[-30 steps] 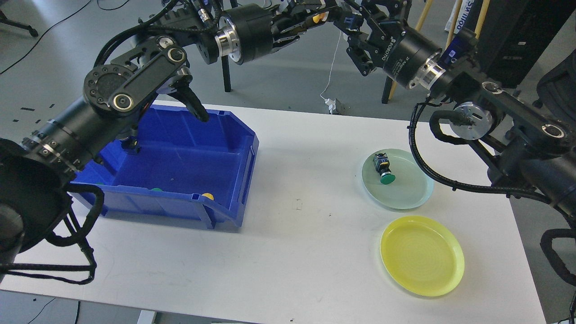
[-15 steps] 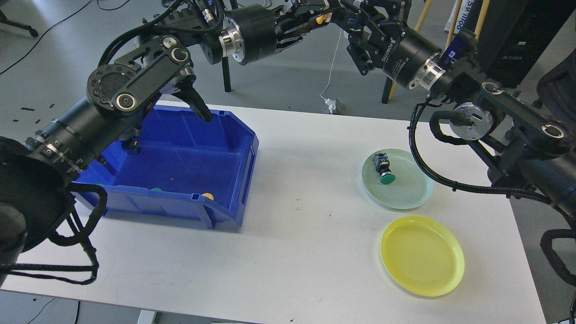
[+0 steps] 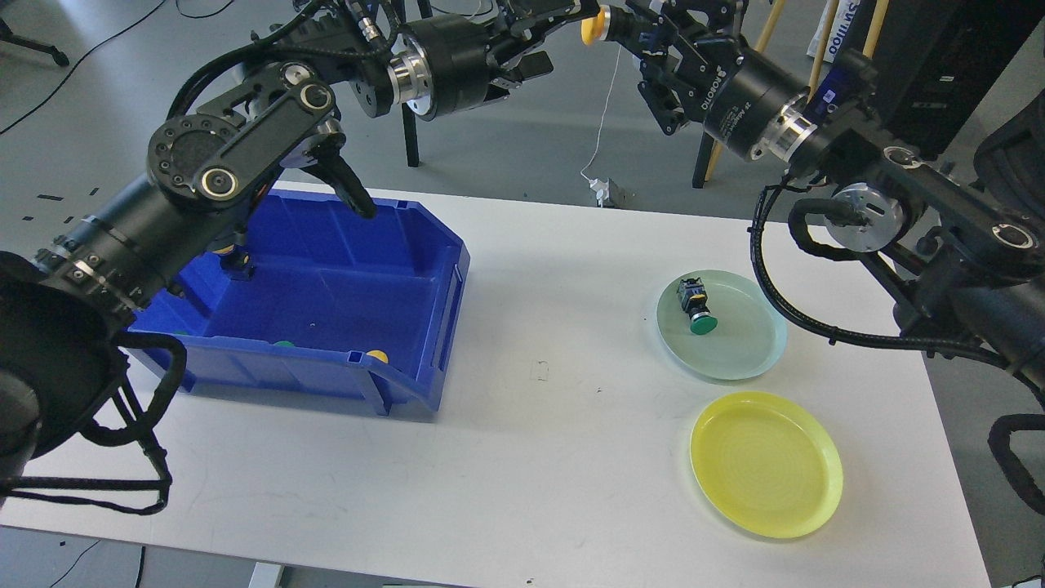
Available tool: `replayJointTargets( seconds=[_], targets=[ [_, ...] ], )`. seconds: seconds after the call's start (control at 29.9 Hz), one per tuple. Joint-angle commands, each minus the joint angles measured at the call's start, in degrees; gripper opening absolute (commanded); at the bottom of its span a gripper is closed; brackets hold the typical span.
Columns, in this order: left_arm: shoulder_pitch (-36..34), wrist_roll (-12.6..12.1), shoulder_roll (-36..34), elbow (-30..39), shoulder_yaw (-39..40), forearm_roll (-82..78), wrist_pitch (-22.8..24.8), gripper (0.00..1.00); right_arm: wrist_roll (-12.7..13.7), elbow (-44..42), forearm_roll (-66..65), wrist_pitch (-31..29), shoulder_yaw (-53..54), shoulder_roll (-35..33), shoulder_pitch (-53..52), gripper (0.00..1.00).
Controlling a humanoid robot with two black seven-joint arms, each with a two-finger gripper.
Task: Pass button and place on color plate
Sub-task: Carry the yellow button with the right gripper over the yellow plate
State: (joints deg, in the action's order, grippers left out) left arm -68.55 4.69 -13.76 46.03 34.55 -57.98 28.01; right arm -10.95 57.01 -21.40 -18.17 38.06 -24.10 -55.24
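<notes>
Judging by how things lie, you are midway. One green button (image 3: 696, 311) already rests on the pale green plate (image 3: 751, 359), while the yellow plate (image 3: 767, 464) is bare. A yellow button (image 3: 593, 24) is high above the far table edge, at the tip of your right gripper (image 3: 624, 23), whose fingers look closed on its dark body. Your left gripper (image 3: 545, 18) sits just beside it with its fingers spread and nothing between them, so the handover looks done on that side. What remains, I judge, is carrying the yellow button down to the yellow plate.

Both plates are shallow, round, glossy plastic with raised rims. Each button has a smooth domed cap on a blocky black body, so it may roll onto its side when released. Inside the blue bin (image 3: 424, 376), rigid moulded plastic with a sloped open front, you can see more small caps, yellow and green, near the front wall. It stands on a matte white table (image 3: 522, 457).
</notes>
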Motion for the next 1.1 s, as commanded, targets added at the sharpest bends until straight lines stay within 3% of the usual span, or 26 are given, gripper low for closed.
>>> replayJointTargets(
  seconds=[0.0, 0.1, 0.27, 0.47, 0.67, 0.9, 0.94, 1.0, 1.07],
  targets=[
    [0.1, 0.1, -4.5, 0.4, -0.3, -0.2, 0.0, 0.99, 1.4, 0.9, -0.5, -1.0, -1.7, -7.1, 1.8, 0.18],
    [0.0, 0.3, -9.3, 0.3, -0.2, -0.7, 0.0, 0.99, 1.8, 3.3, -0.3, -4.5, -6.1, -14.8, 4.0, 0.19],
    [-1.5, 3.0, -14.3, -0.4, 0.8, -0.8, 0.0, 0.99, 1.7, 9.0, -0.5, -9.8, -10.5, -25.5, 10.7, 0.21],
    [-3.2, 3.7, -15.2, -0.5, 2.9, -0.6, 0.0, 0.99, 1.6, 16.4, -0.6, -9.8, -15.4, -33.9, 20.0, 0.22],
    [-3.4, 3.6, -14.7, -0.5, 3.1, -0.6, 0.0, 0.99, 1.5, 18.3, -0.7, -9.8, -20.1, -34.9, 28.0, 0.22],
    [-3.6, 3.7, -14.3, -0.6, 3.2, -0.5, 0.0, 0.99, 1.4, 16.6, -1.6, -9.8, -21.5, -34.7, 30.4, 0.26],
    [-3.6, 3.7, -14.2, -0.5, 3.2, -0.5, 0.0, 0.99, 1.4, 16.3, -1.7, -9.8, -21.4, -34.5, 30.5, 0.32],
    [-3.6, 3.6, -14.2, -0.5, 3.2, -0.5, 0.0, 0.99, 1.5, 15.8, -1.7, -9.8, -21.4, -34.3, 30.6, 0.53],
    [-3.6, 3.6, -14.3, -0.5, 3.1, -0.5, 0.0, 0.99, 1.6, 15.9, -1.6, -9.8, -21.5, -34.2, 30.7, 0.82]
  ],
)
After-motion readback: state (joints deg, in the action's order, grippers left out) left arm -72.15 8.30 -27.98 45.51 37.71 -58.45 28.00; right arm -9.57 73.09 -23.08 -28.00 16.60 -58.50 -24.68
